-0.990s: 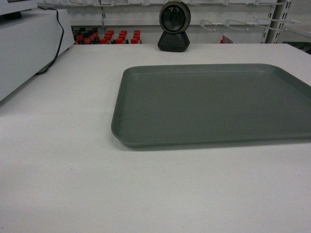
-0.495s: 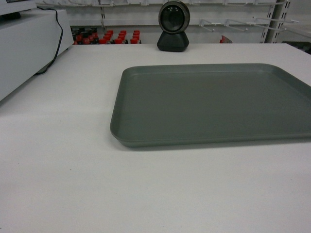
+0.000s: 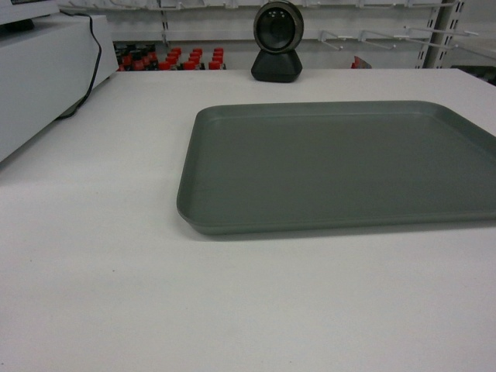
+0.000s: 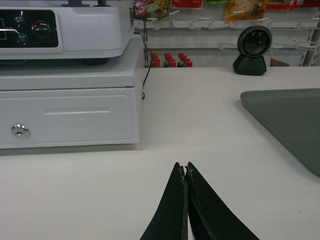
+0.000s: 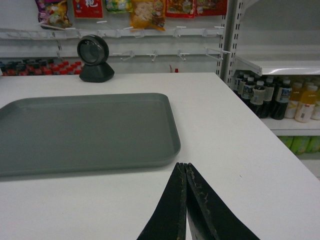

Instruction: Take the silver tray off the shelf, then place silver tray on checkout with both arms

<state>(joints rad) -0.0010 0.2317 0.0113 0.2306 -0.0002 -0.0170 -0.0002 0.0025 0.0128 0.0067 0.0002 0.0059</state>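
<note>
Nothing has shifted: tray stays flat on desk, between closed, empty left hand and right hand. Placement looks complete.

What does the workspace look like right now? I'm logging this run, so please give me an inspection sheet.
Surface: white checkout table, smooth.
Job's things: silver tray lies flat on the table, nothing in it, no gripper touching it.
Clutter: barcode scanner stands at the far edge; white cash register on the left.
Grippers: left gripper and right gripper both shut, fingers together, empty, short of the tray.
Cables: black cable runs down beside the register.
Surroundings: store shelf with bottled drinks on the right; hanging snack packets and red-capped bottles behind.
</note>
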